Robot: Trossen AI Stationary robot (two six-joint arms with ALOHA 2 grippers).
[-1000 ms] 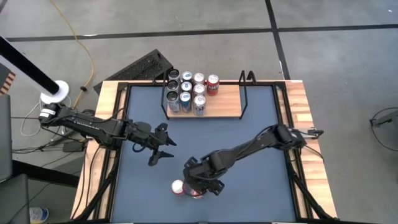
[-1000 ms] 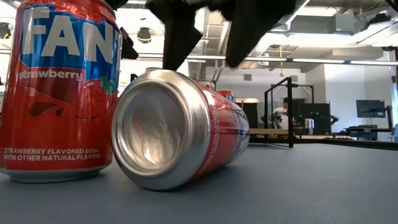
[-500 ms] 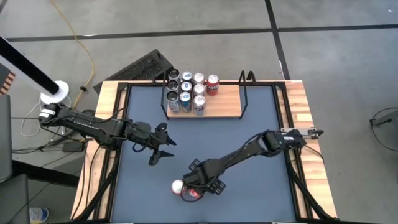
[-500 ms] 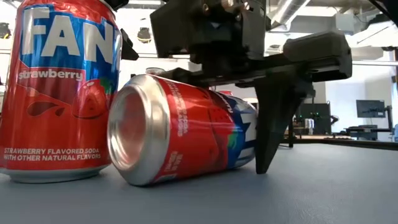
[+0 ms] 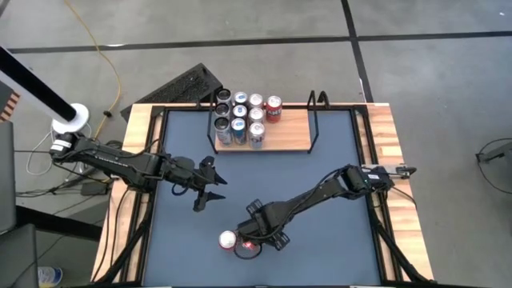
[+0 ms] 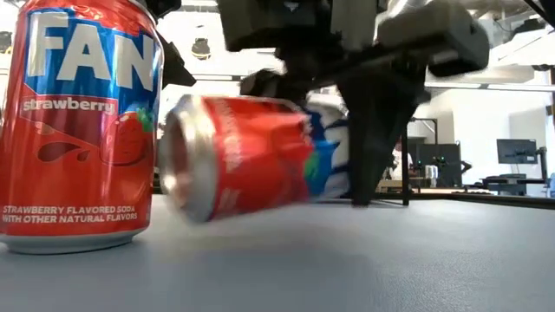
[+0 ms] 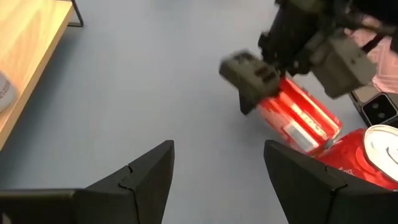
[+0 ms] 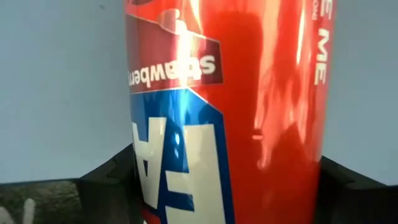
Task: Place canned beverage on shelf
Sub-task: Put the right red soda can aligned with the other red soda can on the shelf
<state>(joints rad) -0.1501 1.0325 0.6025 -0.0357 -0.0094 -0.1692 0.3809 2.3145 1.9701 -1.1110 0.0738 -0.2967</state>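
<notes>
The right gripper (image 5: 253, 241) clamps a toppled red can (image 6: 251, 156), lifting it just beside an upright can (image 6: 80, 126), well short of the shelf (image 5: 284, 132). Next comes righting it. The left gripper (image 5: 210, 190) waits partly open, nearer the shelf.

Tipped can (image 5: 250, 246) lies beside upright can (image 5: 229, 239) at the table's near edge — shelf (image 5: 284, 132) far behind.

Both robot arms are dark and thin with many joints; the left gripper (image 5: 210, 193) has pointed black fingers; the right gripper (image 5: 258, 238) is blocky and black.
</notes>
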